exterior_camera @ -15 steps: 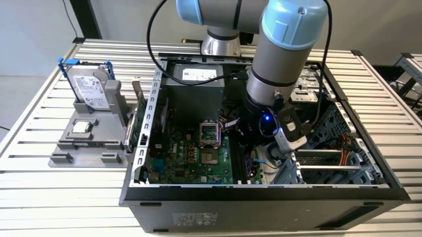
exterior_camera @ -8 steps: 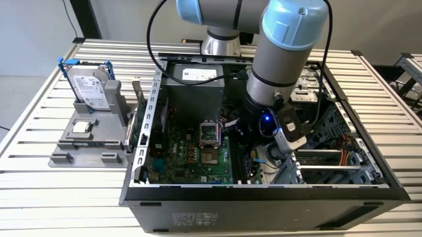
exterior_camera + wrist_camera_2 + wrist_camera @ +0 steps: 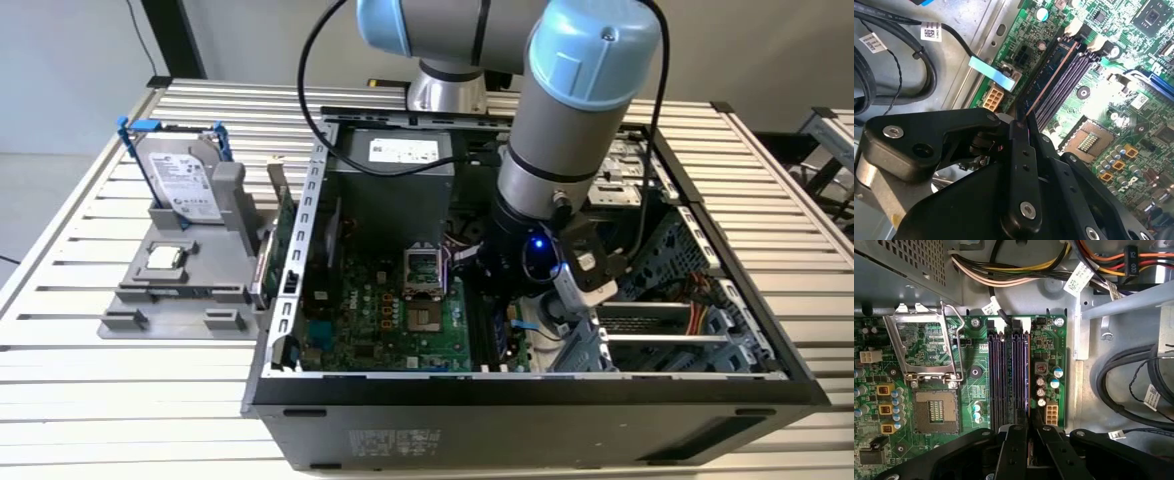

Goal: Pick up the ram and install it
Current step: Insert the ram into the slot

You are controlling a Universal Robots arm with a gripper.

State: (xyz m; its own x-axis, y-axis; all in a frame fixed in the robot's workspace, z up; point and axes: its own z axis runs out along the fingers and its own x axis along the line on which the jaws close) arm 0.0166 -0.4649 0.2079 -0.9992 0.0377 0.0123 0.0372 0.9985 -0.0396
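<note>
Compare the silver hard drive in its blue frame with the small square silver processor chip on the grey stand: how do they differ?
The hard drive stands on edge; the processor chip lies flat. The hard drive is larger and blue-framed; the chip is bare. Both are silver, on the grey stand.

The dark ram [image 3: 1046, 82] stands on edge in the motherboard's [image 3: 1134, 80] outermost slot.

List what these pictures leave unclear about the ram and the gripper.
- Second wrist view: the near end of the ram is hidden by the gripper clamped on it.
- First wrist view: the ram is seen edge-on, so its chips and label cannot be made out.
- Exterior view: the arm blocks part of the ram.
- Both wrist views: whether the ram is fully seated cannot be told.
</note>
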